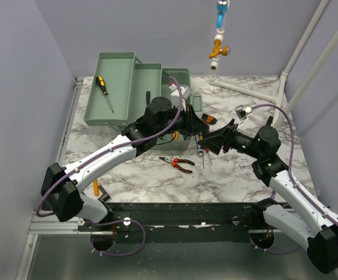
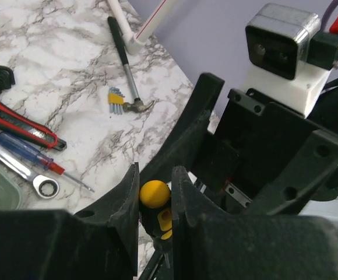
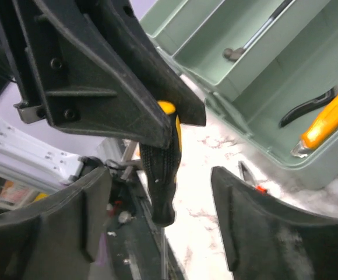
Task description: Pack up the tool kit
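Observation:
My left gripper (image 2: 155,181) is shut on the yellow-and-black handle of a screwdriver (image 2: 155,205) and holds it above the table, shaft hanging down (image 1: 204,158). In the top view the left gripper (image 1: 201,129) meets my right gripper (image 1: 208,143) just right of the green toolbox (image 1: 116,64). In the right wrist view my right gripper (image 3: 175,221) is open, its fingers (image 3: 93,216) on either side of the screwdriver's handle (image 3: 160,169) without touching it. A second yellow-and-black screwdriver (image 1: 104,90) lies in the toolbox's left tray.
Red-handled pliers (image 1: 178,164) lie on the marble in front of the box. The left wrist view shows a hammer (image 2: 127,64), hex keys (image 2: 115,99), a red utility knife (image 2: 17,125), a blue screwdriver (image 2: 29,151) and a wrench (image 2: 23,172). An orange-handled tool (image 3: 326,119) lies in the box.

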You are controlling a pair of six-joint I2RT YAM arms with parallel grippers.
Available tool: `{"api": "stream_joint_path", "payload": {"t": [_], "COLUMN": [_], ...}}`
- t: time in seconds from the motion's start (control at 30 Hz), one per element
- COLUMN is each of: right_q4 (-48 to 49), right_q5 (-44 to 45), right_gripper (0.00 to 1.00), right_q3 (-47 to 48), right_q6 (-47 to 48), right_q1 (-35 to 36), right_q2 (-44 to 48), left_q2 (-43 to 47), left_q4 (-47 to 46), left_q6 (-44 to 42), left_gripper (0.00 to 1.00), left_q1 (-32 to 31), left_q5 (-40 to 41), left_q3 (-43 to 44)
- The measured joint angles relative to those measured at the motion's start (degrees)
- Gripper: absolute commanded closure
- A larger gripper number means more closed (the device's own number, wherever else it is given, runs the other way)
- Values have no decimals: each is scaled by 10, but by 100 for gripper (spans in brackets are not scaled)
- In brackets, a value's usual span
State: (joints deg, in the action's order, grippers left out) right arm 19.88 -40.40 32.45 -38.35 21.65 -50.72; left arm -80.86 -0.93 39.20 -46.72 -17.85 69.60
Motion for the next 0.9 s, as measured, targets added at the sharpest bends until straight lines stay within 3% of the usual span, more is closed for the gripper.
{"api": "stream_joint_path", "payload": {"t": [0.13, 0.27, 0.37, 0.5, 0.67, 0.9], "right_q4": [-27, -69, -91, -99, -107, -116], "right_q5": [21, 66, 105, 129, 145, 152], "right_gripper": [4, 4, 4, 4, 4, 4], "right_q3": [2, 2, 2, 2, 2, 2], "right_q6": [13, 23, 32, 39, 40, 40], "right_q1": [0, 0, 0, 0, 0, 0], "right_q2": [3, 31, 62, 96, 91, 79], "left_q2": [2, 30, 53, 82, 87, 39], "left_q4": [37, 131, 225, 335, 405, 370], "left_q6": [-28, -78, -129, -199, -295, -448], "left_gripper": [100, 100, 100, 100, 100, 100], "left_q1": [5, 37, 77, 129, 150, 175], "left_q5": [7, 38, 83, 198, 371, 537], "left_q3": [-2, 9, 66, 198, 333, 356]}}
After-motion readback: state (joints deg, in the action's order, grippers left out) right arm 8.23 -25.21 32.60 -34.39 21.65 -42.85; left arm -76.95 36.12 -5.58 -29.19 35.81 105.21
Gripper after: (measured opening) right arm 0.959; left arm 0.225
